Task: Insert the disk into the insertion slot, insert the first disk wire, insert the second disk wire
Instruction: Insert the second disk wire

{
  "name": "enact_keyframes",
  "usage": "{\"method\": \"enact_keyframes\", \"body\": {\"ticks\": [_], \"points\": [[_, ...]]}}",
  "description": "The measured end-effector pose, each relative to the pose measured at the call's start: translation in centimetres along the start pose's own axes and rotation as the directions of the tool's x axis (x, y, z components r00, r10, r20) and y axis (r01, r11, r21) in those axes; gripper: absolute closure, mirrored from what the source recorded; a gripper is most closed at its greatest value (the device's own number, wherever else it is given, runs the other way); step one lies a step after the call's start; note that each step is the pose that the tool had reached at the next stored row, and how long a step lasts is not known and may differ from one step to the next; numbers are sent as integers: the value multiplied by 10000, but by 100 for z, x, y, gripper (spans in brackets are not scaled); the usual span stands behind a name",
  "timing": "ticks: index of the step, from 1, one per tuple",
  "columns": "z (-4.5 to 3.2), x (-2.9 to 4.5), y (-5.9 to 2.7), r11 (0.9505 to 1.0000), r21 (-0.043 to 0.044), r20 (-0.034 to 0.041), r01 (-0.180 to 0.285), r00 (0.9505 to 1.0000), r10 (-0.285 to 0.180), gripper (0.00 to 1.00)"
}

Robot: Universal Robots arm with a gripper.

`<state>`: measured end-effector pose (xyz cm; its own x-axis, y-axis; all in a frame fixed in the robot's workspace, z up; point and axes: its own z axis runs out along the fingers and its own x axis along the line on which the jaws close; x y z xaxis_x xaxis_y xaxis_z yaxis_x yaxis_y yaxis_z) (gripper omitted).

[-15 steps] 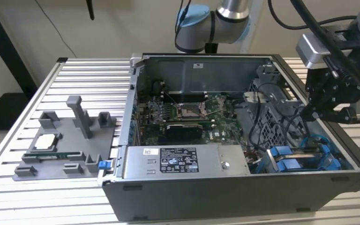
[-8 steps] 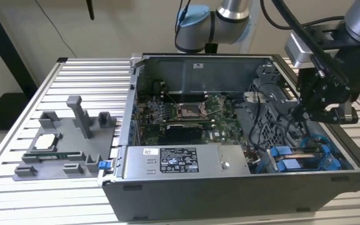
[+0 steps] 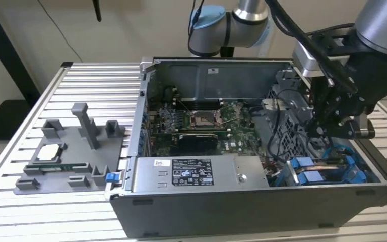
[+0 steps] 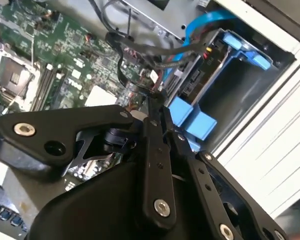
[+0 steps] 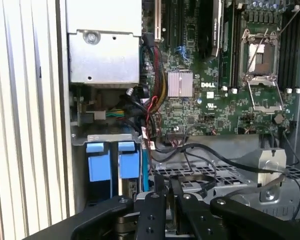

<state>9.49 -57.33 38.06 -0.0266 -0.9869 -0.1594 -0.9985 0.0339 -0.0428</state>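
The clenched claw (image 4: 157, 106) hovers just beside the disk (image 4: 196, 79), apparently seated in the insertion slot (image 4: 242, 95).

1. This looks like a robotics lab: 1 robot arm (image 3: 231, 22) reaches over a ribbed aluminium table (image 3: 46, 217).
2. On the table stand 1 open computer case (image 3: 247, 212) and 1 grey parts fixture (image 3: 72, 151).

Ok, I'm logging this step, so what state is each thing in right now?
computer case: open, side panel off.
disk: in its blue carrier, inside the insertion slot.
hand: shut, at the black wires beside the disk.
CPU socket: bare, no cooler.
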Motion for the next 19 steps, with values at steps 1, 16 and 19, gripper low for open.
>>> {"method": "enact_keyframes", "body": {"ticks": [1, 16, 19], "points": [[-1, 5, 0, 10000, -28, -178, 4, 9998, -5, 100], [86, 49, -249, 9985, -531, -780, 88, 9969, -129, 100], [96, 51, -259, 9985, -540, -782, 97, 9968, -139, 100]]}}
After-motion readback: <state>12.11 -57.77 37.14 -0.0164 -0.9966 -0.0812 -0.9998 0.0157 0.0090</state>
